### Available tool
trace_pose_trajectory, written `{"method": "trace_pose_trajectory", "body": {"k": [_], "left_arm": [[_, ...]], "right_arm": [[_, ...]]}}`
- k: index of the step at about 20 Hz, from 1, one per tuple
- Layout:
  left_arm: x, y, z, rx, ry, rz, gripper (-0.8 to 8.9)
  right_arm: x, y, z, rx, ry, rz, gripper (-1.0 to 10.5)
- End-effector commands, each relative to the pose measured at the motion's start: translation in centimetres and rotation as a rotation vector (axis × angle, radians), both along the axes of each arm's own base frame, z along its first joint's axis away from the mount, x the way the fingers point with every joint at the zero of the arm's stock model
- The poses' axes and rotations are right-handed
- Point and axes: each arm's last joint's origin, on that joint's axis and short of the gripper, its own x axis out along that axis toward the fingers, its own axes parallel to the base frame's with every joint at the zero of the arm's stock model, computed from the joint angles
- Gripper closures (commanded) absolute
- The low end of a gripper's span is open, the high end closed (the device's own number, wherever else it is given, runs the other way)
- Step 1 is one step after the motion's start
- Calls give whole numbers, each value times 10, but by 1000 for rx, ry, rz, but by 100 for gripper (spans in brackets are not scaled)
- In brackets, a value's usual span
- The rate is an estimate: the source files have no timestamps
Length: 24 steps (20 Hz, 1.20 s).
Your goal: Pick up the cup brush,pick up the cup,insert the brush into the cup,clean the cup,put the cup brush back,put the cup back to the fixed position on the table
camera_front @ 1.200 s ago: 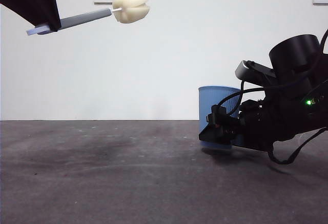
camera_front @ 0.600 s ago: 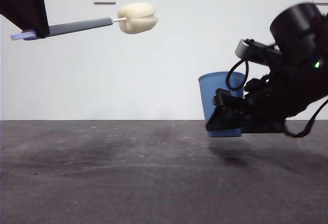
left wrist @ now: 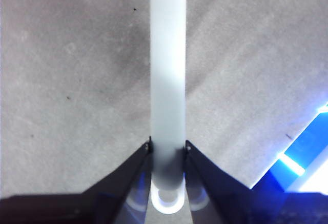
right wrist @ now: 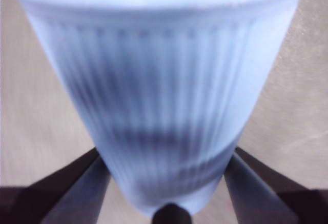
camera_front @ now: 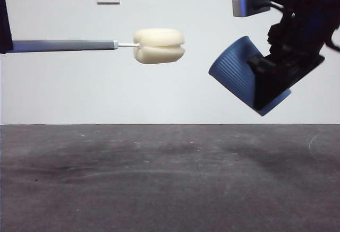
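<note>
1. The left gripper pinches the cup brush by its grey handle, level and high above the counter's left side; keep that handle horizontal.
2. The sponge head points at the cup's mouth with open air between them; drive it in along the cup's axis, slowly.
3. The right gripper clamps the cup near its base, tilted mouth-leftward, aloft over the counter's right side; hold it firm against the push.
</note>
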Motion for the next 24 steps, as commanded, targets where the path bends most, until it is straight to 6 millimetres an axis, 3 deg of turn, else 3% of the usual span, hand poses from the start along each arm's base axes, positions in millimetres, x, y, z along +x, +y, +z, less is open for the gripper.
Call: {"method": "trace_pose_trajectory", "body": {"k": [1, 7, 24], "left_arm": [[0, 0, 0, 27, -12, -55, 822], [-4, -9, -6, 76, 32, -148, 822], [17, -62, -39, 87, 77, -241, 822]], "right_arm": [[-3, 2, 4, -221, -11, 112, 959], [-11, 10, 6, -542, -67, 221, 959], [-35, 51, 8, -757, -179, 566, 959]]}}
